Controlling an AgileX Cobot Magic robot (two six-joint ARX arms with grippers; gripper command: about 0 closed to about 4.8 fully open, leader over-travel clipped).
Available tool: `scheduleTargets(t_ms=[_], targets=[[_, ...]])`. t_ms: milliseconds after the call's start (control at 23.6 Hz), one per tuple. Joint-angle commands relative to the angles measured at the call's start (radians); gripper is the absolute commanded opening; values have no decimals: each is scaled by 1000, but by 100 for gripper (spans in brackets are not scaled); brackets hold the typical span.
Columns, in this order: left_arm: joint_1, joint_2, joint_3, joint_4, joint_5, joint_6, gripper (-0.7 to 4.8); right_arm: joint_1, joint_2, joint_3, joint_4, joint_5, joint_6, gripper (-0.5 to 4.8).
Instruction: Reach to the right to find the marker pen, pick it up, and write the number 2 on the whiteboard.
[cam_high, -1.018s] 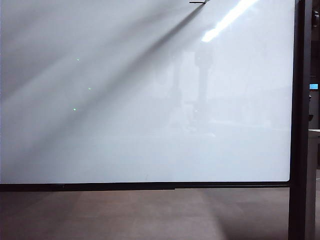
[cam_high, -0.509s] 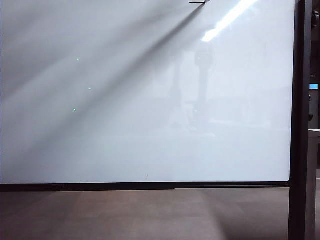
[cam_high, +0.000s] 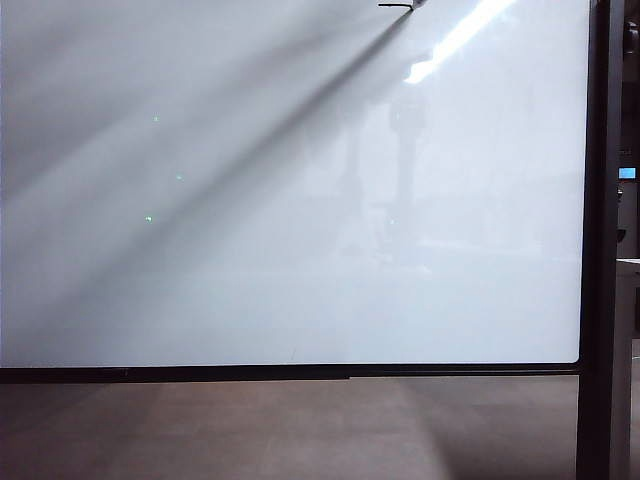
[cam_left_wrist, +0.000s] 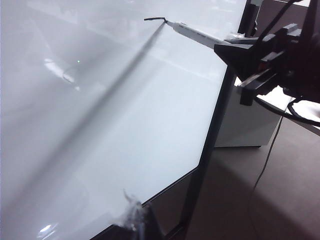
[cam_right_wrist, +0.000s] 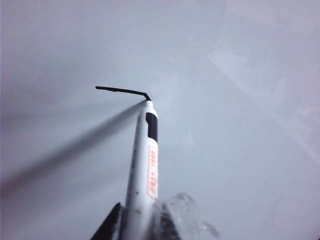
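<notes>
Pen contact governed my next stroke: the right gripper (cam_right_wrist: 137, 225) pinched the marker pen (cam_right_wrist: 142, 165), its long axis running away from the gripper to a tip touching the whiteboard (cam_right_wrist: 240, 75) at the end of a short black line (cam_right_wrist: 120, 90). I could not tell the left gripper's (cam_left_wrist: 132, 220) state; it sat near the board's lower edge, well apart.

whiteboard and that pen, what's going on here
The right tool holds the marker pen with its tip against the whiteboard, near the top edge. A short black stroke with a small bend at the tip is drawn, so the number 2 is only just begun. The left tool isn't clearly in view.
</notes>
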Motion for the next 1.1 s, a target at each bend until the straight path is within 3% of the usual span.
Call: scheduleTargets(t_ms=[42,1103], targets=[[2,-1,3,6,6,4,-5,-3,5,6,-3,16,5,18],[2,-1,3,6,6,4,-5,-3,5,6,-86,-10,53,18]])
